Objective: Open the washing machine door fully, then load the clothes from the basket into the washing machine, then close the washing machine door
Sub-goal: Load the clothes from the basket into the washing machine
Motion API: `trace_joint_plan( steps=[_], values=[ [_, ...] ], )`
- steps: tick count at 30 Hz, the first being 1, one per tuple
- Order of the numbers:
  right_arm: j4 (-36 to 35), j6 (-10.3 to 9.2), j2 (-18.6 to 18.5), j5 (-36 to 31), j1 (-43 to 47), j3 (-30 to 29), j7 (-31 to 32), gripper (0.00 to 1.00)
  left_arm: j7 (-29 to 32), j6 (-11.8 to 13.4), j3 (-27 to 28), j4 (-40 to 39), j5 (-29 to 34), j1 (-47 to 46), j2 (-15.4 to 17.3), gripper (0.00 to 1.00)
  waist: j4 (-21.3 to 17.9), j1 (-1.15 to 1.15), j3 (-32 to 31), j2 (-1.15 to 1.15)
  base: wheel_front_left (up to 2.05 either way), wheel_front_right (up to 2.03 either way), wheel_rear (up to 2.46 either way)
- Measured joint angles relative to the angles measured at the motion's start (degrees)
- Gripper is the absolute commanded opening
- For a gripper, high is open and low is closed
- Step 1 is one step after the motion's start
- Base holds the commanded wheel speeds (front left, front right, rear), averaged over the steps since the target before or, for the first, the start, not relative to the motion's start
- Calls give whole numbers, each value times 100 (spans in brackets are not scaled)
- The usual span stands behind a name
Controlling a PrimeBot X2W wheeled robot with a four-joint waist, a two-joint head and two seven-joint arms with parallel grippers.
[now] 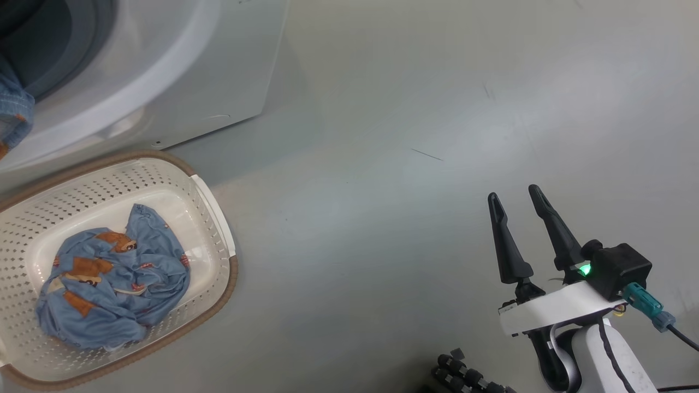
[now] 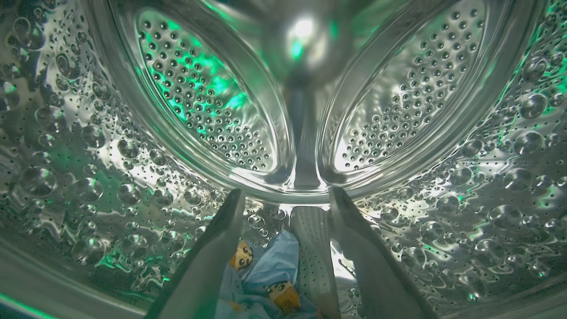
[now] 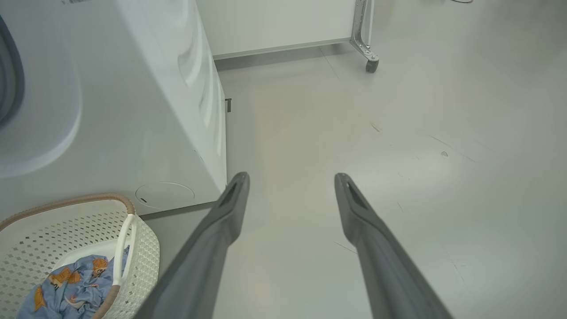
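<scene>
The white washing machine (image 1: 180, 82) stands at the upper left of the head view; its door is out of view. Light-blue printed clothes (image 1: 114, 275) lie in the cream perforated basket (image 1: 218, 229) on the floor before it. Another blue piece (image 1: 13, 112) hangs at the drum's mouth. In the left wrist view my left gripper (image 2: 285, 197) is inside the steel drum (image 2: 88, 146), open, with a blue garment (image 2: 270, 274) lying on the drum floor below its fingers. My right gripper (image 1: 516, 199) hovers open over the floor at the right, holding nothing. The right wrist view has the basket (image 3: 141, 248) at its lower left.
Grey floor (image 1: 382, 164) spreads to the right of the machine and basket. A white panel on a metal caster leg (image 3: 367, 53) stands behind the machine. A dark ribbed cable bundle (image 1: 464, 374) lies by my right arm's base.
</scene>
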Motion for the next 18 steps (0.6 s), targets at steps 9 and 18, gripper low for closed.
trace_joint_plan(
  steps=[9, 18],
  values=[
    [118, 0, -3, -55, -5, -93, 0, 100, -93, 144, -27, 264, -3, 181, -405, 100, 303, -1, -288, 0, 0, 0, 0],
    [115, 1, -8, -220, -7, -321, 0, 100, -199, 108, -215, 267, -26, 528, -898, 100, 677, -1, -538, 0, 0, 0, 0]
  ],
)
